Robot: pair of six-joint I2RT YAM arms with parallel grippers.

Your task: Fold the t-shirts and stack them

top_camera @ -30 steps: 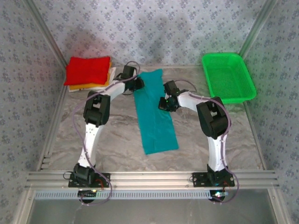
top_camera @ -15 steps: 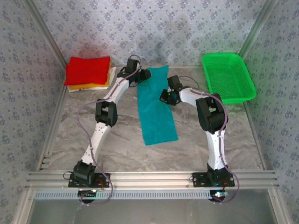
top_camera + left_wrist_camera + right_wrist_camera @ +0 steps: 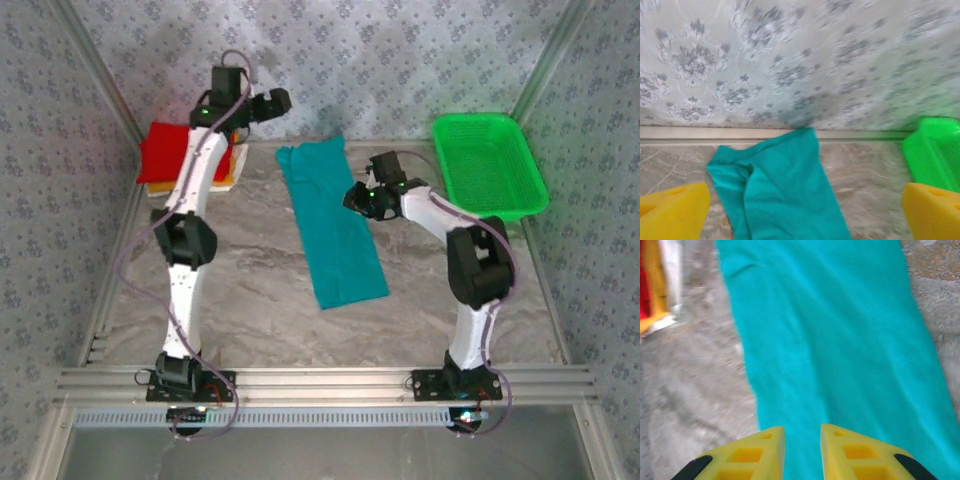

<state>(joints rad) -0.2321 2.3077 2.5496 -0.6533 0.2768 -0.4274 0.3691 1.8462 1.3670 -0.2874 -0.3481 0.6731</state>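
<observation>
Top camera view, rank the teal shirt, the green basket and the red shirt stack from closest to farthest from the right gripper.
From the right gripper:
1. Teal shirt, just to its left, mid-table.
2. Green basket, to its right, at the far right corner.
3. Red shirt on the stack, far left corner, behind the left arm.

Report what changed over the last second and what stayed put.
The left arm lifted off the teal t-shirt's far end and swung up and left; the left gripper now hangs open above the table's far left. The right gripper shifted slightly toward the far edge and sits at the shirt's right edge, fingers nearly closed. The shirt's far end shifted left. The folded stack and green basket stayed put.
</observation>
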